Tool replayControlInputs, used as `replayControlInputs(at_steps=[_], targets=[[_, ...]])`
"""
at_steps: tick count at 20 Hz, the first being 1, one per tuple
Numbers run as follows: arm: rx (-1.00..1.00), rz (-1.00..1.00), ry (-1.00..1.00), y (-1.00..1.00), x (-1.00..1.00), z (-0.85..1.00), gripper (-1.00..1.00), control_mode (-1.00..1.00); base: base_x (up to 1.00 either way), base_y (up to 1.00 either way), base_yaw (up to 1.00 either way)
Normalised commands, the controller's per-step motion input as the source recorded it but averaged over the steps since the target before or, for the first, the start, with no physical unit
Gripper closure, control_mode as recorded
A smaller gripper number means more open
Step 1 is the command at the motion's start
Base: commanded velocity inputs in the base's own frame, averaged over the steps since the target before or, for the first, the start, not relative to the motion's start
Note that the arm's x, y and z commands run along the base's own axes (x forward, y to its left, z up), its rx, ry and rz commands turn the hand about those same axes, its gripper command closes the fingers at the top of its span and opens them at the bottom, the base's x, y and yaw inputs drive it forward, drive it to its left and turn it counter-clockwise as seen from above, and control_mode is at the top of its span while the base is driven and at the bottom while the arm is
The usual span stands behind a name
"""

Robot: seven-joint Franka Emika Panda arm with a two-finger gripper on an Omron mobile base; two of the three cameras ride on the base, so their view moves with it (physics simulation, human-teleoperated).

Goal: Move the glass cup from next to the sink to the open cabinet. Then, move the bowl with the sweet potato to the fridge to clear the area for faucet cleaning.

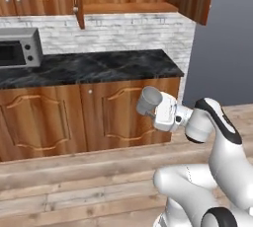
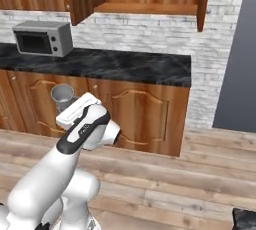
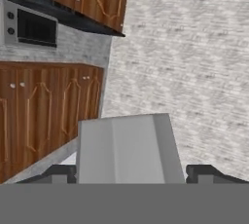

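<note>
Hand view | pincer [image 3: 126, 172] grips glass cup [image 3: 127, 150] | apparently clear of counter edge [image 1: 123, 78]

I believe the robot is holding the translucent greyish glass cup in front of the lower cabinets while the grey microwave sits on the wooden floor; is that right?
Not quite. The grey microwave sits on the black marbled countertop, not on the wooden floor, as the right base view shows. The rest stands: the translucent greyish glass cup is held between the fingers in front of the reddish-brown lower cabinets.
</note>
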Motion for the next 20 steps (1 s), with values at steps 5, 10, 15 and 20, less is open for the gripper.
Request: replayControlInputs(at_steps=[5, 10, 15, 20], targets=[[0.00, 0.00, 0.00, 0.00, 0.00, 0.00, 1.00, 1.00, 1.00, -0.92, 0.00], [0.00, 0.00, 0.00, 0.00, 0.00, 0.00, 1.00, 1.00, 1.00, -0.10, -0.08], [0.00, 0.00, 0.00, 0.00, 0.00, 0.00, 1.00, 1.00, 1.00, 0.12, -0.16], [0.00, 0.00, 0.00, 0.00, 0.00, 0.00, 1.00, 1.00, 1.00, 0.29, -0.16]])
